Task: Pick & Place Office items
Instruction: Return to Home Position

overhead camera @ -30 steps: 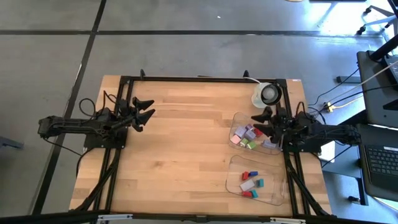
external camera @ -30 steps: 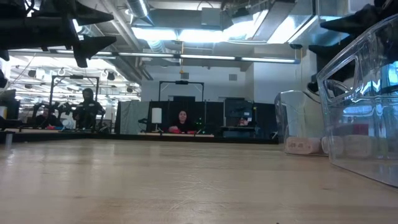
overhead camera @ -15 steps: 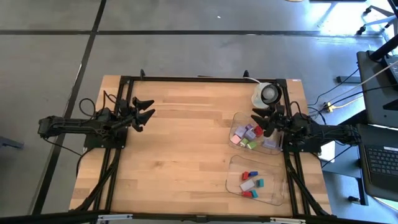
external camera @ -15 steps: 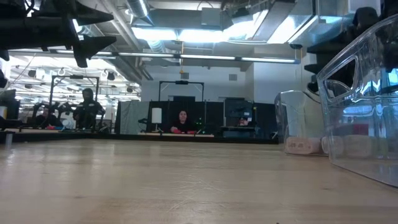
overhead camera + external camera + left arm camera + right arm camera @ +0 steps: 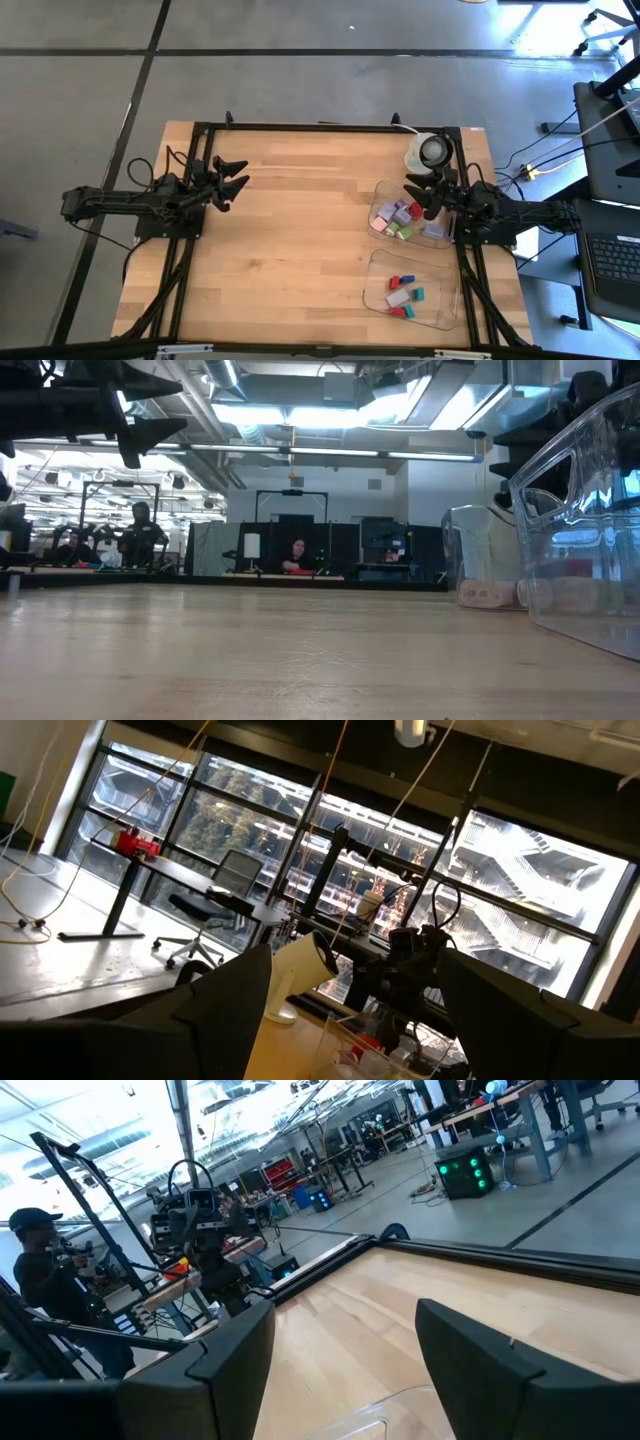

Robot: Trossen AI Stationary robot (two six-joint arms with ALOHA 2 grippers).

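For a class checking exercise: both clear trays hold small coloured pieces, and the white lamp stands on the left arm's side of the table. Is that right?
No. The high view shows the lamp on the right arm's side, beside one of the trays; both trays do hold coloured pieces.

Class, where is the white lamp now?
High view: at the top right corner of the table, the white lamp stands beyond the upper clear tray, near the right gripper.

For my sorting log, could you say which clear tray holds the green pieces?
The tray beside the lamp, by the right gripper; the other tray holds red, teal, white.
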